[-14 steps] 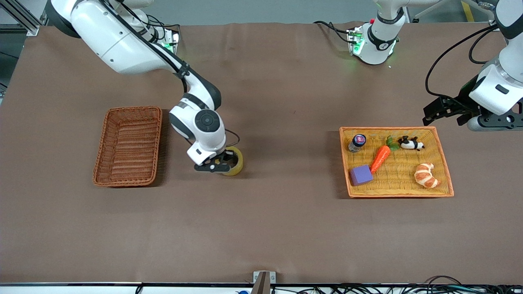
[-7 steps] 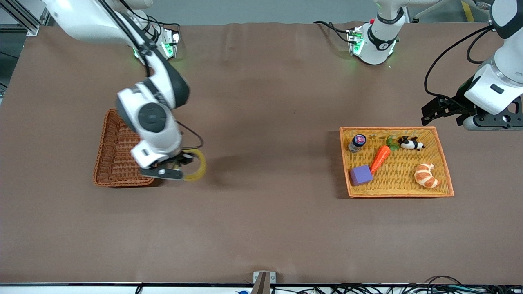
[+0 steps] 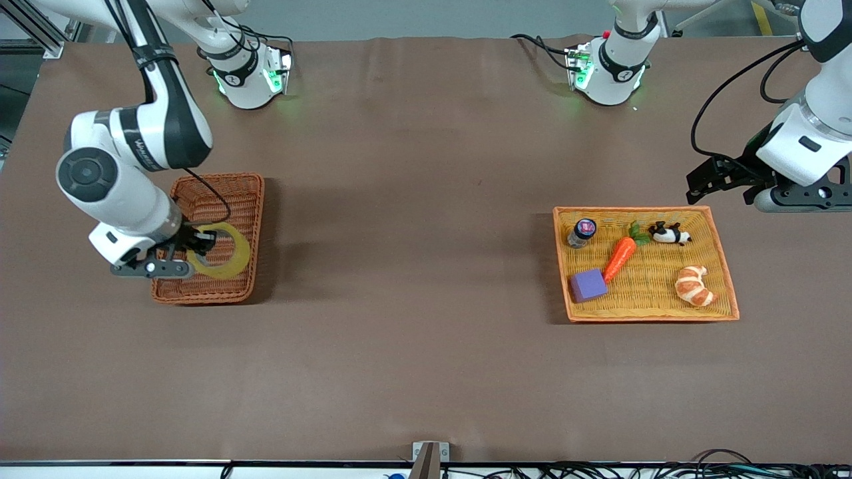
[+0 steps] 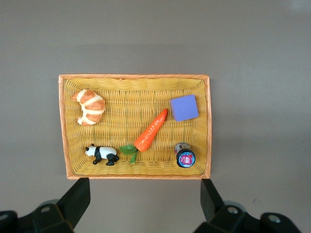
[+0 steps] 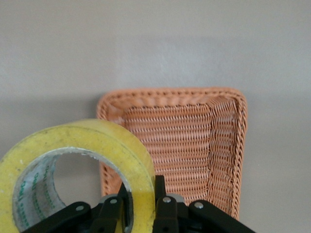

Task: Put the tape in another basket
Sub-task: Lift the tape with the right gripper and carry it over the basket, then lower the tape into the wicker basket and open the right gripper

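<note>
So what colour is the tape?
The tape is see-through yellow with a grey core, clearest in the right wrist view.

Place: robotics lab | Evidence: two white arm bases (image 3: 243,73) (image 3: 609,66) with green status lights bolted along a table (image 3: 426,372) under brown cloth | aluminium framing (image 3: 40,33) at its corner | cable bundles (image 3: 665,469) along the near edge

Lighting, as I see it: bright, even, overhead. Soft shadows on the surface (image 3: 426,372) beside both baskets. No glare. The tape (image 5: 73,160) blurs slightly close to my right wrist camera.
</note>
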Motion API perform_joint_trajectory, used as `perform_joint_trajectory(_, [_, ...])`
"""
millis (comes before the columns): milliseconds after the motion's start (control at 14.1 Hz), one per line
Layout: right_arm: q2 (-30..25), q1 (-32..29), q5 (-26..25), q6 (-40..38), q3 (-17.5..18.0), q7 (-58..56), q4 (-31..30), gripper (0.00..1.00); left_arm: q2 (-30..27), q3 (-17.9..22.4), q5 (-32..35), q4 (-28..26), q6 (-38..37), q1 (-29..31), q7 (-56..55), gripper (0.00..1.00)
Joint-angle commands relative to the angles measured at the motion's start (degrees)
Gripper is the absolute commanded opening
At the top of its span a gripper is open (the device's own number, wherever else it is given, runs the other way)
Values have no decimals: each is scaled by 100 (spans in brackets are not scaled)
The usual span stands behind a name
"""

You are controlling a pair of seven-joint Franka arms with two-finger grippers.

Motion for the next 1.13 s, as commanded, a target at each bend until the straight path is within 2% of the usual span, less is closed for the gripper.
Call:
perform_joint_trajectory(0, [-784, 37, 378, 886, -552, -780, -1439, 1, -16, -61, 103, 60, -60, 32, -83, 100])
perform_joint_trajectory(283, [-750, 20, 387, 1659, -860, -948, -2118, 2, 11, -61, 103, 60, -51, 32, -74, 100])
perform_joint_trajectory(566, [-425, 11, 387, 2697, -949, -984, -2628, 2, 19, -61, 111, 60, -51, 32, -39, 100])
perform_joint_trajectory(778, [32, 11, 387, 3242, -949, -984, -2664, 4, 63, -61, 120, 69, -51, 32, -48, 100])
perform_joint_trajectory(1061, [297, -24, 387, 3578, -958, -1010, -2681, 8, 63, -61, 120, 69, -51, 32, -13, 100])
